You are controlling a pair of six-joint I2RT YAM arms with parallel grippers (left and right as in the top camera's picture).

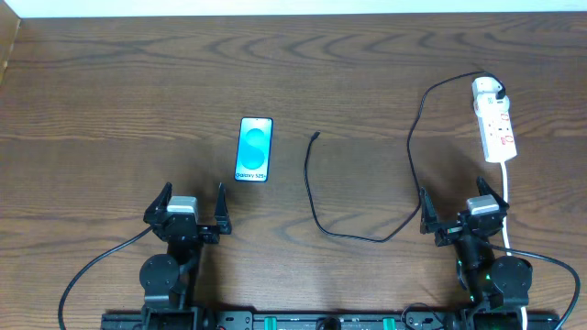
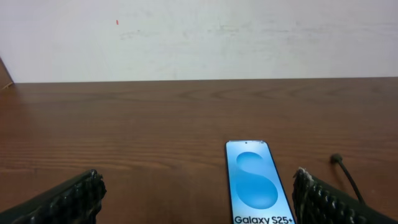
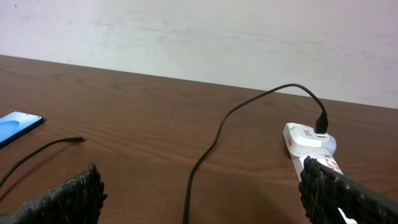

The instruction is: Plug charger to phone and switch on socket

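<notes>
The left gripper (image 1: 193,192) and right gripper (image 1: 461,197) are released and empty. The phone (image 1: 254,148) lies ahead of the left gripper, the charger tip (image 1: 315,137) ahead between both. Grasp close behind that tip.

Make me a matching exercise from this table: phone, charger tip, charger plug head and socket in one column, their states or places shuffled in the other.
1 phone
2 charger's connector tip
3 charger's plug head
4 socket

A white strip at the far right
B seated at the socket's far end
C loose on the table, unplugged
D screen up, glowing cyan

Pairs: 1-D, 2-C, 3-B, 4-A
</notes>
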